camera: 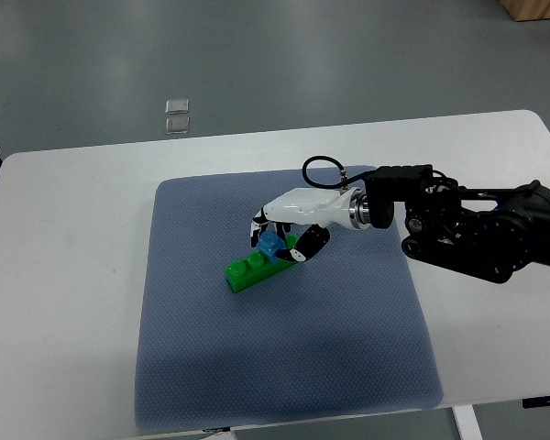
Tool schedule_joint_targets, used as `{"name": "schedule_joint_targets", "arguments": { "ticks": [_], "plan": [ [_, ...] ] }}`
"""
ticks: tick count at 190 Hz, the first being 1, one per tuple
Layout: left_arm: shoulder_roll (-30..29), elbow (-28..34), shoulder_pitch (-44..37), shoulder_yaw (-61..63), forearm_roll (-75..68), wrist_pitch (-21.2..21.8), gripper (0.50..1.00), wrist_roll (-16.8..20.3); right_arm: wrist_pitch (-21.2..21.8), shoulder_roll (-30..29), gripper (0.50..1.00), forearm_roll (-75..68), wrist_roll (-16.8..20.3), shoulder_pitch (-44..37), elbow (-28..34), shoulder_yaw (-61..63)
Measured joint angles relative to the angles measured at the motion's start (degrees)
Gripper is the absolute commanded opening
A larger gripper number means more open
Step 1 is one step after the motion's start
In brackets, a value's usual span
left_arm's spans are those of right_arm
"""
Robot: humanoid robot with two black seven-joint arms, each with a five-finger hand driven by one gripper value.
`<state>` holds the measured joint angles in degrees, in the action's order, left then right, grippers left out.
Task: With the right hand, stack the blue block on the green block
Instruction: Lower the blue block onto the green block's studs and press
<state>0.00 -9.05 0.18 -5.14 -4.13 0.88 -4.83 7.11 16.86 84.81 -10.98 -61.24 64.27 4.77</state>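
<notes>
A long green block (248,270) lies aslant on the blue-grey mat (284,367), near its middle. A small blue block (271,244) rests on the green block just right of its middle. My right hand (282,240), white with black joints, reaches in from the right and has its fingers curled around the blue block, thumb on the near side and fingers on the far side. The hand covers the right end of the green block. The left arm does not show.
The mat lies on a white table (64,275). The right arm's black forearm (477,225) hangs over the table's right part. Two small clear squares (177,115) lie on the grey floor beyond the table's far edge.
</notes>
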Motion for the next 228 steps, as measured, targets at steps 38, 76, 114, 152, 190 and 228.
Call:
{"name": "schedule_joint_targets", "arguments": {
  "ticks": [38,76,114,152,190,228],
  "plan": [
    [0.0,0.0,0.0,0.01,0.0,0.0,1.0,0.0,-0.06,-0.08,0.504,0.0,0.0,0.1,-0.17,0.0],
    [0.0,0.0,0.0,-0.01,0.0,0.0,1.0,0.0,-0.09,-0.08,0.519,0.0,0.0,0.16,-0.2,0.0],
    [0.0,0.0,0.0,0.0,0.0,0.0,1.0,0.0,-0.16,-0.08,0.576,-0.04,0.0,0.04,-0.2,0.02],
    [0.0,0.0,0.0,0.02,0.0,0.0,1.0,0.0,-0.21,-0.05,0.637,-0.08,0.0,-0.17,-0.2,0.06],
    [0.0,0.0,0.0,0.02,0.0,0.0,1.0,0.0,-0.25,-0.02,0.646,-0.11,-0.1,-0.28,-0.15,0.07],
    [0.0,0.0,0.0,-0.02,0.0,0.0,1.0,0.0,-0.25,0.08,0.658,-0.18,-0.1,-0.51,-0.04,0.07]
  ]
}}
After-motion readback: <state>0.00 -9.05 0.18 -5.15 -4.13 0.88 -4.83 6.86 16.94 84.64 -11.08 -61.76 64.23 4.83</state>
